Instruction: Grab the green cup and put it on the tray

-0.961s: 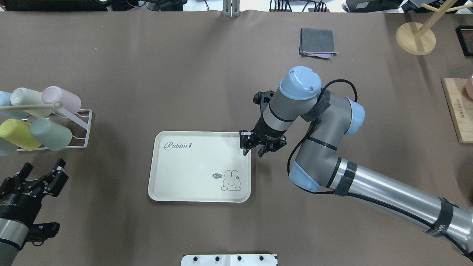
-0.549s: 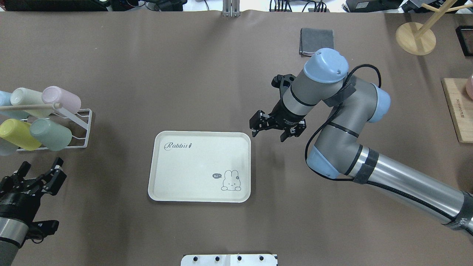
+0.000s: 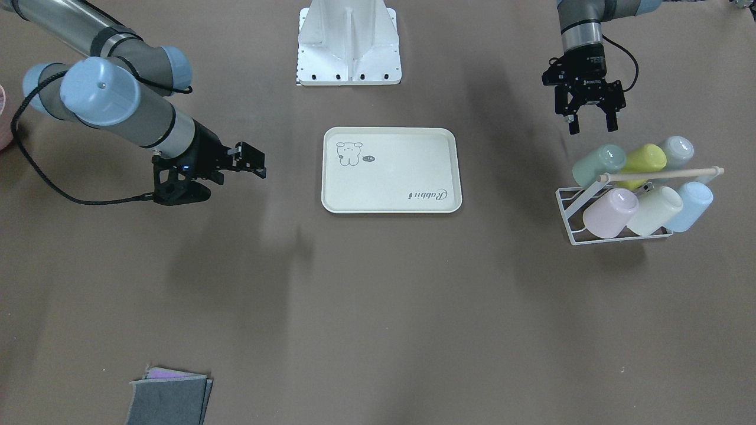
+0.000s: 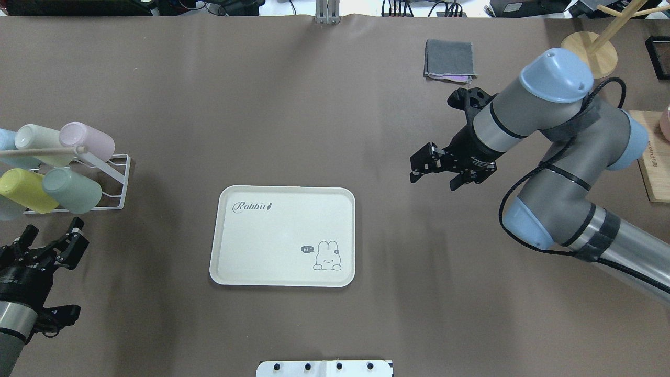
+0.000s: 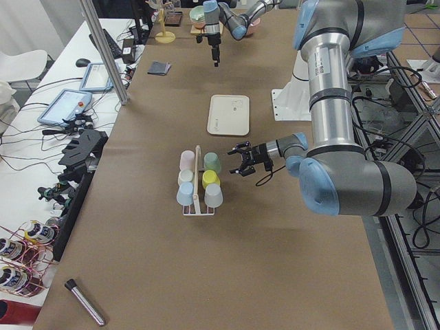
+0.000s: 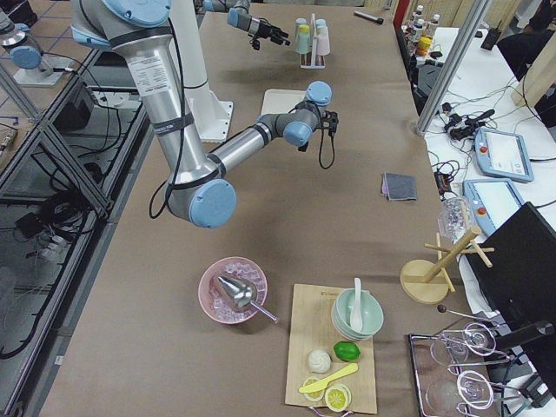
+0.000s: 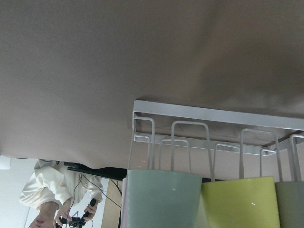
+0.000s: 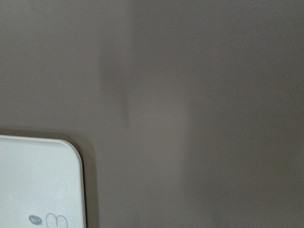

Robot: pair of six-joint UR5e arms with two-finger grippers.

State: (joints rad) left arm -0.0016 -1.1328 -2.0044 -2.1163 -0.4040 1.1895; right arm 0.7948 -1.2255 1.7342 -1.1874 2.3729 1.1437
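The green cup is a pale mint tumbler lying on its side in the white wire rack at the table's left, beside a yellow-green cup. It also shows in the front view and in the left wrist view. The cream tray with the "Rabbit" print lies flat mid-table with nothing on it. My left gripper is open and empty, a short way in front of the rack, facing the cup. My right gripper is open and empty, above the table to the right of the tray.
The rack also holds pink, cream and blue cups under a wooden rod. A folded grey cloth, a wooden stand and a wooden board are at the far right. The robot base is in front of the tray.
My right gripper has moved from the tray's far right corner out to the right, away from the tray. My left gripper has drifted slightly toward the rack.
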